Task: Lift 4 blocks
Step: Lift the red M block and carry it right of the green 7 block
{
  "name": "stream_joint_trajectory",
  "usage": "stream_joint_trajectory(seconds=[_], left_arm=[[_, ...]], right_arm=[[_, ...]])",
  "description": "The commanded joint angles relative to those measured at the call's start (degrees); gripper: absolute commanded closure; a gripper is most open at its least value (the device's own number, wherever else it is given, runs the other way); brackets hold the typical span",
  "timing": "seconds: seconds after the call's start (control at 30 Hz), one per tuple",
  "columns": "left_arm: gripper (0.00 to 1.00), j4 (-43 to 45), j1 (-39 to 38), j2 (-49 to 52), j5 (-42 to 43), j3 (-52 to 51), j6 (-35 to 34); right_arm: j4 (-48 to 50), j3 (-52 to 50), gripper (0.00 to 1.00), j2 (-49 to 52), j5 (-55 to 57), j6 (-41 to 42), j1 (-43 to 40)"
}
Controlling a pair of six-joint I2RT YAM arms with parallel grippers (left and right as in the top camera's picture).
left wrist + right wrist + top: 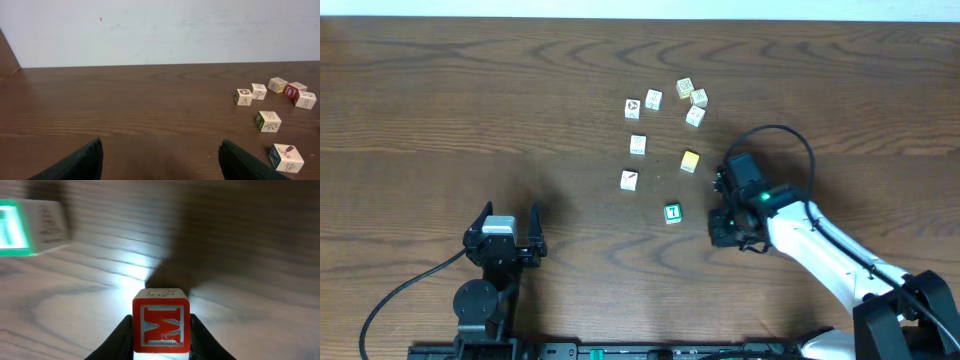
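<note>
— Dark wood counter is seen from overhead. What is laid on it?

— Cream blocks are scattered at the far middle. Nearer, a yellow block, a white block with a dark diagonal mark and a green block are set apart from one another. The right fingers are placed just right of the green block. The left fingers are kept well apart at the lower left, spread wide, with nothing between them.

— And from the left wrist?

— The left fingers are shown released at the bottom edge, bare counter between them. The white block is seen nearest, at the right edge. Cream blocks are ranged beyond it, and a pale wall is seen behind the counter.

— From the right wrist?

— A red block is grasped between the right fingers, its M face turned to the camera. The green block is seen blurred at the upper left, on the counter. Whether the red block is clear of the counter cannot be told.
</note>
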Motion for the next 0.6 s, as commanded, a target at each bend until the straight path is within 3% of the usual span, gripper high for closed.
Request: stream_joint_trajectory(seconds=[0.0, 0.57], left_arm=[[0.26, -2.25, 0.35, -0.31, -0.04, -0.79, -0.28], [0.26, -2.25, 0.35, -0.31, -0.04, -0.79, -0.31]], right_arm=[[1.62, -0.26, 0.77, -0.61, 1.75, 0.76, 2.47], [7.61, -0.28, 0.68, -0.52, 6.86, 0.74, 3.32]])
